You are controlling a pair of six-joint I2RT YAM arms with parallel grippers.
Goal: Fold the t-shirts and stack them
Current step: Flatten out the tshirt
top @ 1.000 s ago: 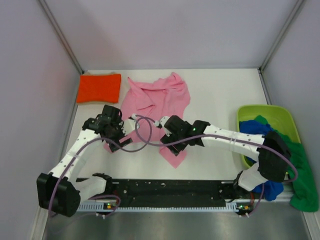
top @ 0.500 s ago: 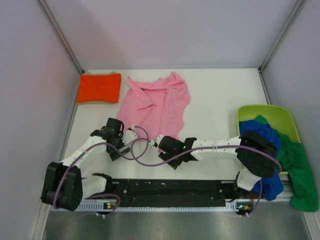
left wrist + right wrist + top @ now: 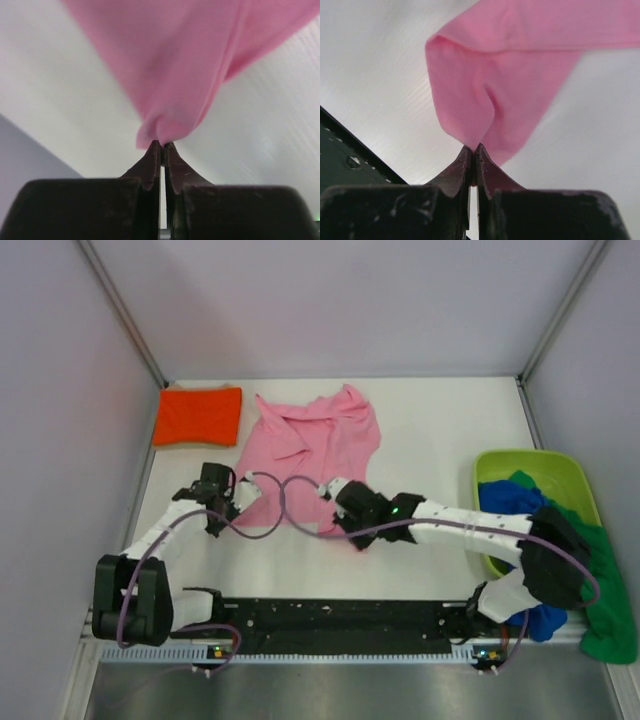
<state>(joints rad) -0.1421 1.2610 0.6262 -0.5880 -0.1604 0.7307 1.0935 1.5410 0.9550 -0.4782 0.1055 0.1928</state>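
Observation:
A light pink t-shirt (image 3: 320,440) lies spread and rumpled in the middle of the table. My left gripper (image 3: 230,503) is shut on its near left corner; in the left wrist view the gripper (image 3: 161,144) pinches a pink fold (image 3: 180,75). On the shirt's near right corner my right gripper (image 3: 345,528) is shut too, and the right wrist view has the gripper (image 3: 474,146) biting a doubled pink edge (image 3: 485,95). An orange-red t-shirt (image 3: 197,416) lies folded at the far left. Royal blue (image 3: 512,498) and dark green (image 3: 605,585) t-shirts spill from the tub.
The lime-green tub (image 3: 505,462) stands at the right edge of the table. Grey walls close in the left, far and right sides. A black rail (image 3: 340,618) with the arm bases runs along the near edge. Purple cables loop between the two wrists.
Both grippers went from open to shut on the pink shirt's near edge. The left one shifted left. The right one is about where it was, and the near hem is gathered up.

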